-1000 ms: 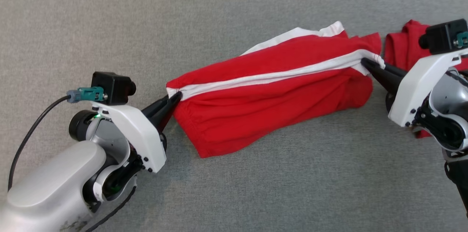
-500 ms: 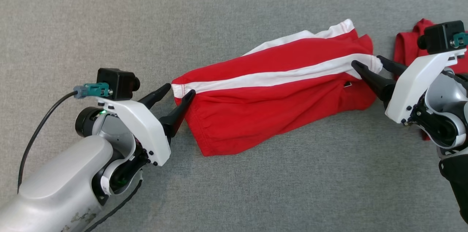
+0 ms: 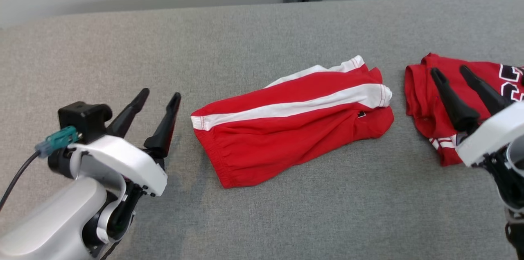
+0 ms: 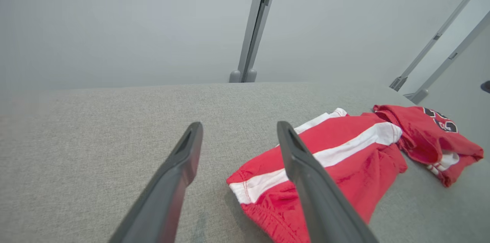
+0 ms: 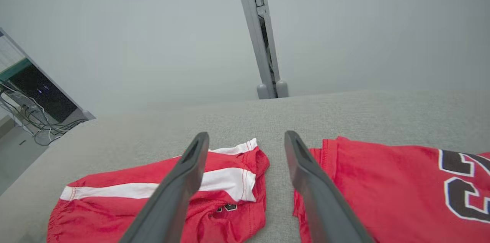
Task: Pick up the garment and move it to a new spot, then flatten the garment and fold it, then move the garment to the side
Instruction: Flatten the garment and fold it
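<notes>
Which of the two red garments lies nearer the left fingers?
The shorts with the white stripe; the jersey with large black numbers lies beyond them.

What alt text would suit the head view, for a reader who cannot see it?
Folded red shorts with a white stripe lie on a gray table, held by neither tool. The left tool is open at their left; the right tool is open in front of a red jersey at the right.

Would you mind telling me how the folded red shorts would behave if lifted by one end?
The red shorts look floppy: soft wrinkles suggest they would sag and unfold. Thin fabric lying flat suggests they are light. On the textured grey table, a push would likely bunch them.
</notes>
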Tool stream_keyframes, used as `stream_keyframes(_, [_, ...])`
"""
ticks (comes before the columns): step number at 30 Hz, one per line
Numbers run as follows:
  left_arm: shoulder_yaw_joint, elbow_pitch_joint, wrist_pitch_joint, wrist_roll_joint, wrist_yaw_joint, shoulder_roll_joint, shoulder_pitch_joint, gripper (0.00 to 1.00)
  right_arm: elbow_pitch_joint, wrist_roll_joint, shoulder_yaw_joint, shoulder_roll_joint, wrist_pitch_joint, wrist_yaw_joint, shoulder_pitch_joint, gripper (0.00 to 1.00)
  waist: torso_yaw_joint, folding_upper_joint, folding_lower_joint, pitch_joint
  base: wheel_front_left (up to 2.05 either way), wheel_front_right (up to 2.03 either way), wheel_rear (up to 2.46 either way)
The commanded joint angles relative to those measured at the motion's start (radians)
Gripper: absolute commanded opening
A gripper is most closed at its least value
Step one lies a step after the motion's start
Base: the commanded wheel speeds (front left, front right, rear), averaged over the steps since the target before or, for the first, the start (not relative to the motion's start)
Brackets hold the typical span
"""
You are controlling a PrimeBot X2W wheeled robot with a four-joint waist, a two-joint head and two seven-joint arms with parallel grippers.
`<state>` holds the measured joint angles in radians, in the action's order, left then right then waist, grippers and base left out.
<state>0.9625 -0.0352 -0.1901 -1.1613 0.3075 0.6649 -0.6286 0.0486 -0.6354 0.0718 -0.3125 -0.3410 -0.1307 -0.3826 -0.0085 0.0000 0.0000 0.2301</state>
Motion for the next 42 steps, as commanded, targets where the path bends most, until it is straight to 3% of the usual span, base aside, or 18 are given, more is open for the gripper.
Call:
stream_keyframes(1, [-0.022, 0.007, -0.025, 0.005, 0.021, 0.006, 0.030, 1.00, -0.012, 0.016, -0.021, 0.015, 0.028, 0.000, 0.034, 1.00, -0.006, 0.0000, 0.0000, -0.026, 0.00, 0.00, 0.00])
stream_keyframes(7, [-0.126, 0.046, -0.074, 0.066, 0.085, -0.013, 0.147, 1.00, -0.009, 0.062, -0.081, 0.089, 0.109, 0.000, 0.125, 1.00, 0.009, 0.0000, 0.0000, -0.043, 0.00, 0.00, 0.00])
stream_keyframes(12, [-0.258, 0.084, -0.075, 0.202, 0.102, -0.066, 0.257, 1.00, 0.050, 0.065, -0.087, 0.119, 0.136, 0.000, 0.106, 1.00, 0.034, 0.0000, 0.0000, -0.046, 0.00, 0.00, 0.00])
stream_keyframes(22, [-0.335, 0.085, -0.076, 0.314, 0.038, -0.170, 0.360, 1.00, 0.388, 0.027, -0.030, 0.099, 0.123, 0.000, -0.084, 1.00, 0.107, 0.0000, 0.0000, -0.026, 0.00, 0.00, 0.00])
stream_keyframes(29, [-0.342, 0.061, -0.075, 0.343, 0.005, -0.210, 0.383, 1.00, 0.655, 0.034, -0.056, 0.081, 0.055, 0.000, -0.226, 1.00, 0.168, 0.0000, 0.0000, -0.013, 0.00, 0.00, 0.00])
stream_keyframes(42, [-0.348, 0.036, -0.076, 0.369, -0.022, -0.247, 0.384, 1.00, 0.942, -0.029, -0.110, 0.085, -0.016, 0.000, -0.343, 1.00, 0.232, 0.0000, 0.0000, 0.021, 0.00, 0.00, 0.00])
